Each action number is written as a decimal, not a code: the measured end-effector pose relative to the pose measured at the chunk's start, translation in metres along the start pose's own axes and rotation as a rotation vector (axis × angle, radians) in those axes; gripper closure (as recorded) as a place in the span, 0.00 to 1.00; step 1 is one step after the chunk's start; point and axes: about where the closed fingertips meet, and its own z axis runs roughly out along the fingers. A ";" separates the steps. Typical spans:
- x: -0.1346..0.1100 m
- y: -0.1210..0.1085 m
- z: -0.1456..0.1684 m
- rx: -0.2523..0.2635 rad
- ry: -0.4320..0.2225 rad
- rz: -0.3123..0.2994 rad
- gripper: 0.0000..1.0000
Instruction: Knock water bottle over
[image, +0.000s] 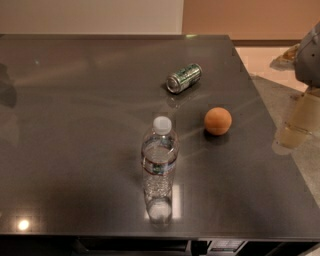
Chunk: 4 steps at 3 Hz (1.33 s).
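Note:
The water bottle (159, 162) is clear ribbed plastic with a white cap and a thin label band. It stands upright near the front middle of the dark table (75, 125). My gripper (296, 127) hangs at the right edge of the view, just past the table's right side. It is well to the right of the bottle and does not touch it. The grey arm (310, 57) rises above the gripper.
A green-and-silver can (183, 78) lies on its side behind the bottle. An orange ball (218, 121) sits between the bottle and the gripper. The table's right edge runs just left of the gripper, with pale floor (265, 57) beyond.

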 end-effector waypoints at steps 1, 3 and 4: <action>-0.016 0.018 0.001 -0.018 -0.138 -0.014 0.00; -0.087 0.053 0.000 -0.066 -0.476 -0.027 0.00; -0.124 0.072 0.003 -0.128 -0.595 -0.029 0.00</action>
